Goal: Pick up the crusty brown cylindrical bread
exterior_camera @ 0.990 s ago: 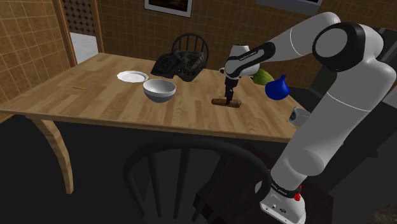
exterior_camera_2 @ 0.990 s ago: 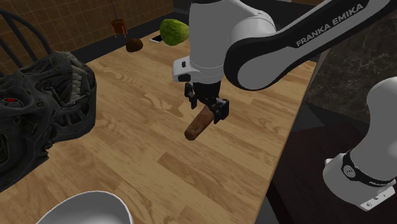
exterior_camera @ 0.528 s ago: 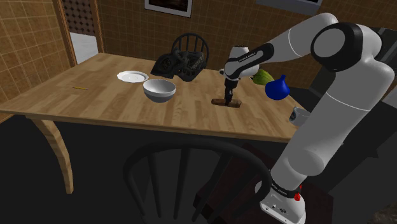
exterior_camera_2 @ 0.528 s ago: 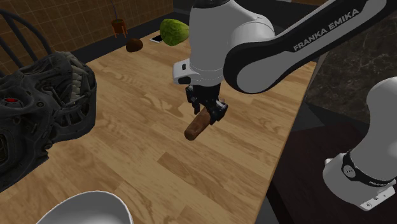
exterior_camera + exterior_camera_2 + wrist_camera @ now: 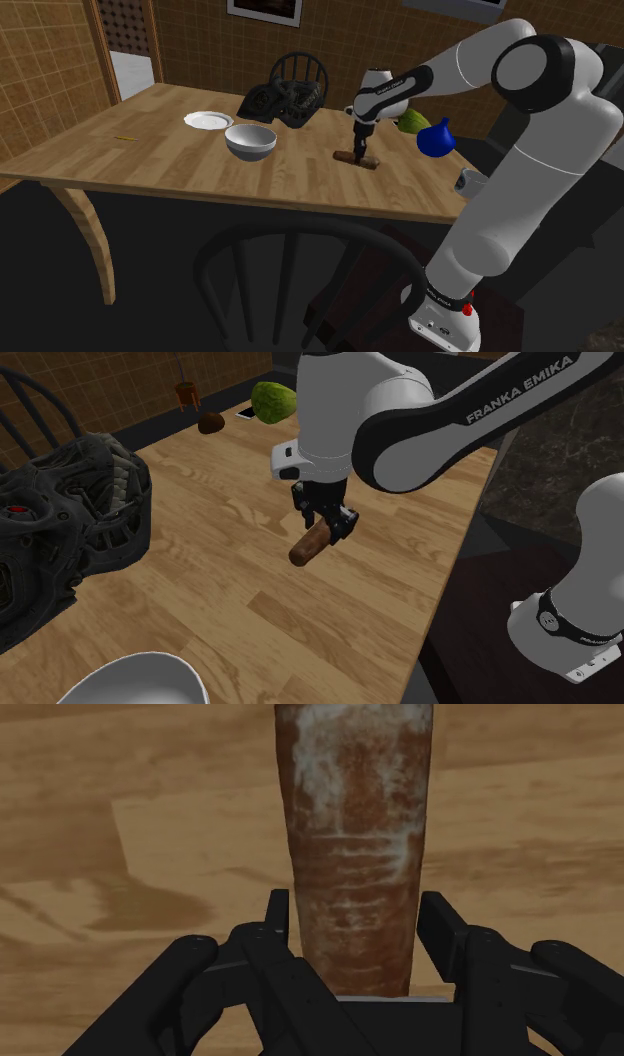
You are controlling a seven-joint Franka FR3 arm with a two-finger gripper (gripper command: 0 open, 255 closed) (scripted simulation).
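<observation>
The brown crusty bread stick (image 5: 306, 549) lies on the wooden table (image 5: 150, 150) near the edge closest to the stand. My black gripper (image 5: 327, 527) comes down near the middle of it, fingers shut against both its sides. In the wrist view the bread (image 5: 352, 834) stretches away from the gripper (image 5: 350, 929), clasped between the two fingers (image 5: 275, 919). In the shoulder view the bread (image 5: 362, 163) sits under the gripper (image 5: 357, 155), partly hidden by it.
A white bowl (image 5: 250, 141) and a white plate (image 5: 207, 120) stand toward the shoulder view's left. A dark bulky object (image 5: 60, 542) sits behind them. A blue vase (image 5: 434, 137) and a green lump (image 5: 273, 400) lie beyond the bread. A dark chair (image 5: 290, 280) stands at the table's front.
The fingers stood wide on either side of the bread one second ago; they have closed onto it. The arm and bread have barely moved.
</observation>
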